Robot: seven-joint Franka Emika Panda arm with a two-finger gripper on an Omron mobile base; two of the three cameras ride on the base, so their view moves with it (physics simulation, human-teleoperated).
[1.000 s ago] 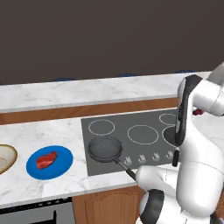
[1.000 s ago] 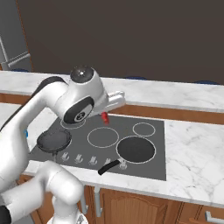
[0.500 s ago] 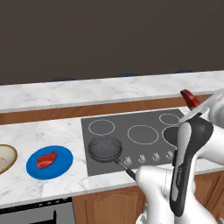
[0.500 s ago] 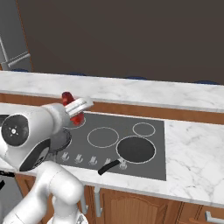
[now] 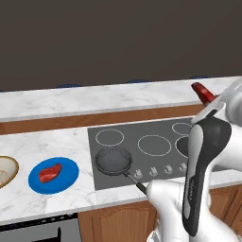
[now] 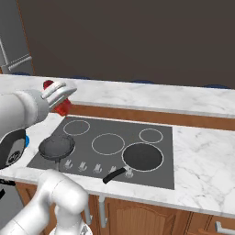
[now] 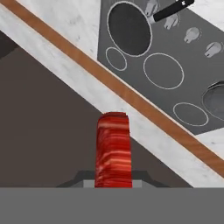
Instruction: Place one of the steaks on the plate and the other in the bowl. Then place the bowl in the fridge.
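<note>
Left base view shows the white arm rising at the lower right, with the end effector (image 5: 204, 94) lifted up high at the right edge, above the back of the worktop (image 5: 52, 142). It is clenched on a red steak (image 5: 202, 90), and the meat sticks out past its tip. A second steak (image 5: 50, 172) lies flat on the blue plate (image 5: 68, 177), which sits on the worktop at the left, in front. Just left of the plate, at the picture's edge, is part of the tan bowl (image 5: 5, 171); you can see its pale inside. The plate and bowl are near each other but not touching. A small dark frying pan (image 5: 113, 159) sits on the front left corner of the grey stove top (image 5: 142, 127), with its handle pointing to the front right.

Right base view shows the same end effector (image 6: 59, 97) at the left, up above the brown strip at the back of the stove top (image 6: 165, 160). The held steak (image 6: 56, 95) shows as red bits above and below the tip. The frying pan (image 6: 57, 147) sits on the stove's front left. The grey fridge (image 6: 11, 41) stands at the far left.

Hand view shows the held steak (image 7: 113, 151) standing up from the bottom middle, with the stove top (image 7: 183, 57) far beyond it.
</note>
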